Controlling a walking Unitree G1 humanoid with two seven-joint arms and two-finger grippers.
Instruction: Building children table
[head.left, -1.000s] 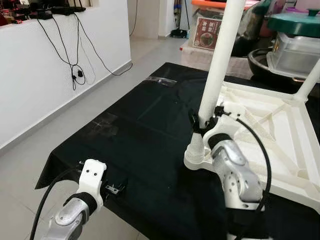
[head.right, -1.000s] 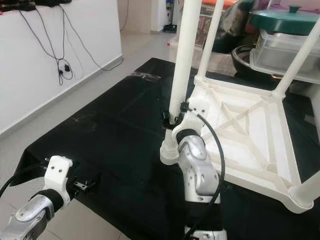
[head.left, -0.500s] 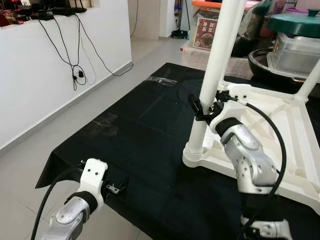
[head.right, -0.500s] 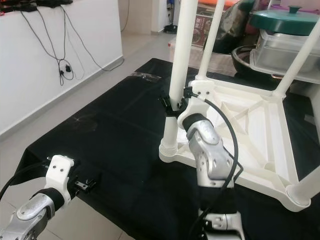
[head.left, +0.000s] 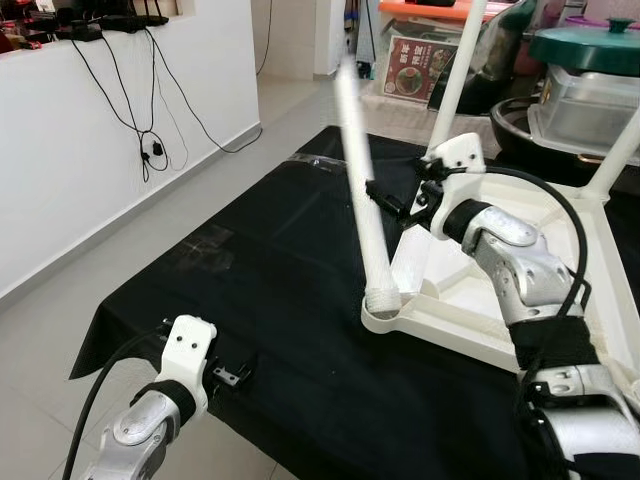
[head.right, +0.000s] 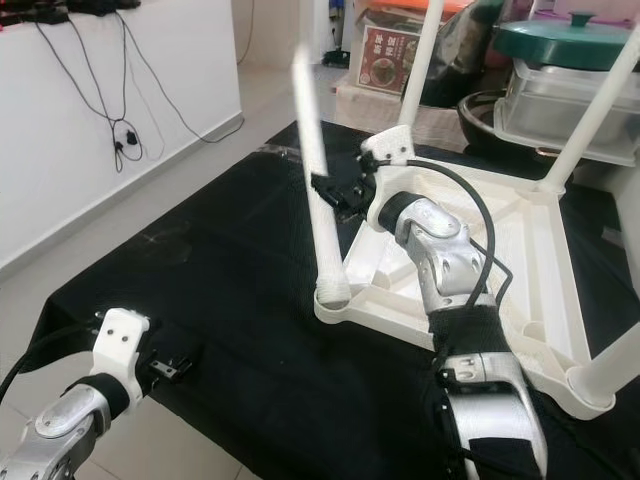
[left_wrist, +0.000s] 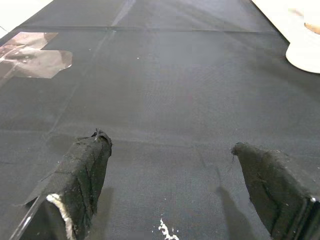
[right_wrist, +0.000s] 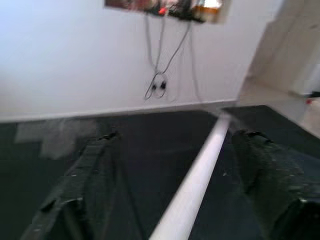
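Upturned white children's table (head.left: 560, 290) lies on the black cloth (head.left: 270, 270) covering the work table. A loose white leg (head.left: 362, 190) leans tilted, its threaded end resting at the table's near corner socket (head.left: 385, 312). Right gripper (head.left: 385, 200) sits beside the leg's middle, fingers (right_wrist: 265, 175) spread, the leg passing between them ungripped. Left gripper (left_wrist: 175, 165) hovers open over the cloth, well apart from the table, holding nothing
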